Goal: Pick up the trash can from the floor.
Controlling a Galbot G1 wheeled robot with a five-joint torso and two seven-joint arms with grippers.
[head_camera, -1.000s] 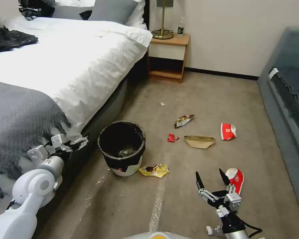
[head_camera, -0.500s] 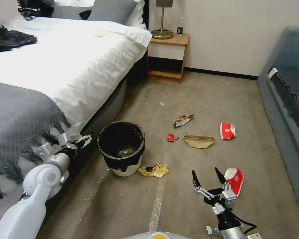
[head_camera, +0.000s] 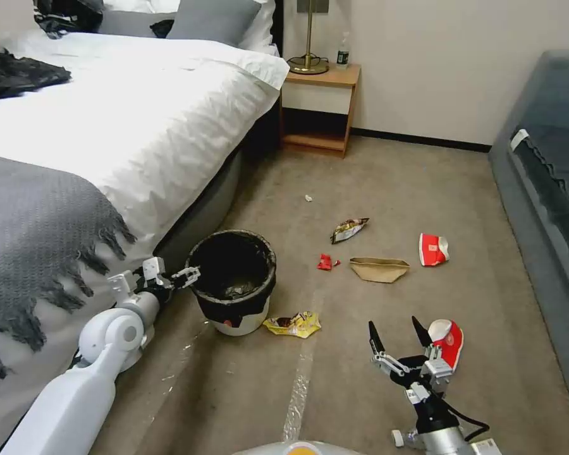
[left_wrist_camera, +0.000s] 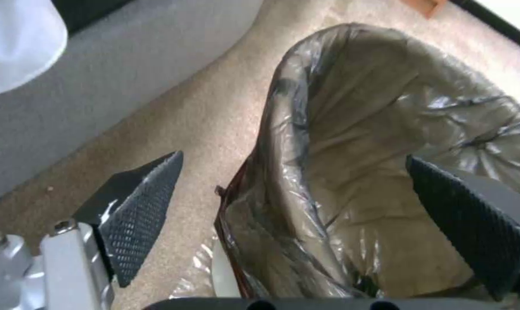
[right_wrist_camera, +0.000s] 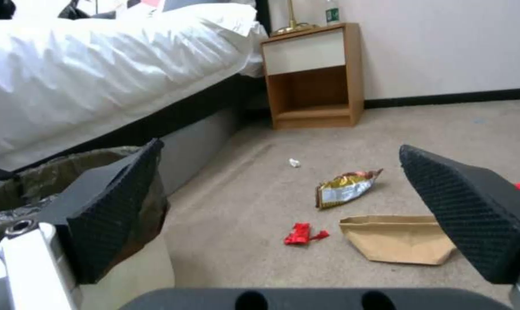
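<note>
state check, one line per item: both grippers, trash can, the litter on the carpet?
left gripper: open, at the trash can's bed-side rim, one finger outside, one inside.
right gripper: open, empty, above the floor.
trash can: upright on floor, black bag over rim.
paper bag: lying flat.
red cup: crushed, on its side.
yellow wrapper: crumpled beside the can.

A white-sheeted bed (head_camera: 139, 114) carries a grey fringed blanket (head_camera: 31, 221). Beside it stands a wooden nightstand (head_camera: 319, 107). A brown paper bag (head_camera: 379, 268), snack wrappers and red cups lie scattered.
</note>
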